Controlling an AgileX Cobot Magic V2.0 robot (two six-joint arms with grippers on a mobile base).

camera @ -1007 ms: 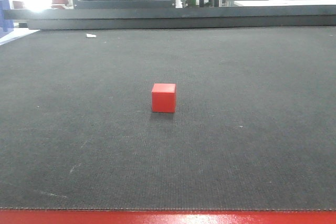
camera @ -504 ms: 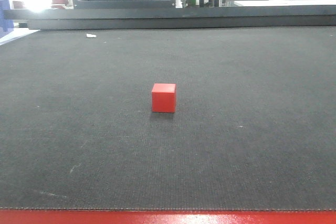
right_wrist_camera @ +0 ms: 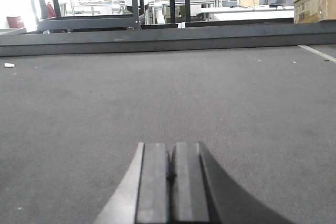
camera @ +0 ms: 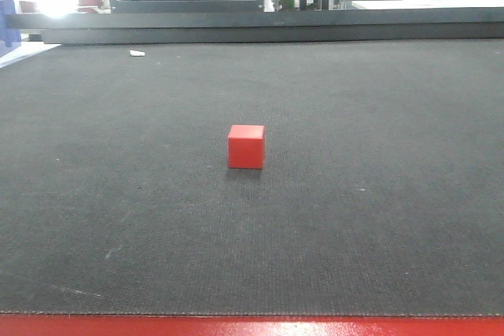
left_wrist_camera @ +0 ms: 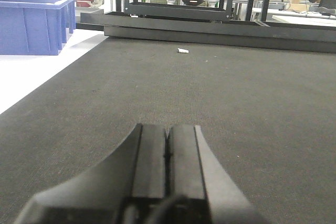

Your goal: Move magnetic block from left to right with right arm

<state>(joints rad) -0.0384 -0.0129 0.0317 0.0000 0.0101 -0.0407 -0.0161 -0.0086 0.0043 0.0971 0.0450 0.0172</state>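
Note:
The magnetic block (camera: 246, 146), a small plain red cube, rests alone on the dark mat in the front view, near the middle. Neither arm shows in that view. In the left wrist view my left gripper (left_wrist_camera: 167, 128) is shut, its two pads pressed together with nothing between them, well above the mat. My right gripper (right_wrist_camera: 171, 145) in the right wrist view is likewise shut and holds nothing. The cube appears in neither wrist view.
The dark mat (camera: 378, 218) has a red front edge (camera: 252, 326). A small white scrap (camera: 137, 53) lies at the back left. A dark rail (camera: 268, 27) bounds the far side. A blue bin (left_wrist_camera: 34, 22) stands off the mat to the left.

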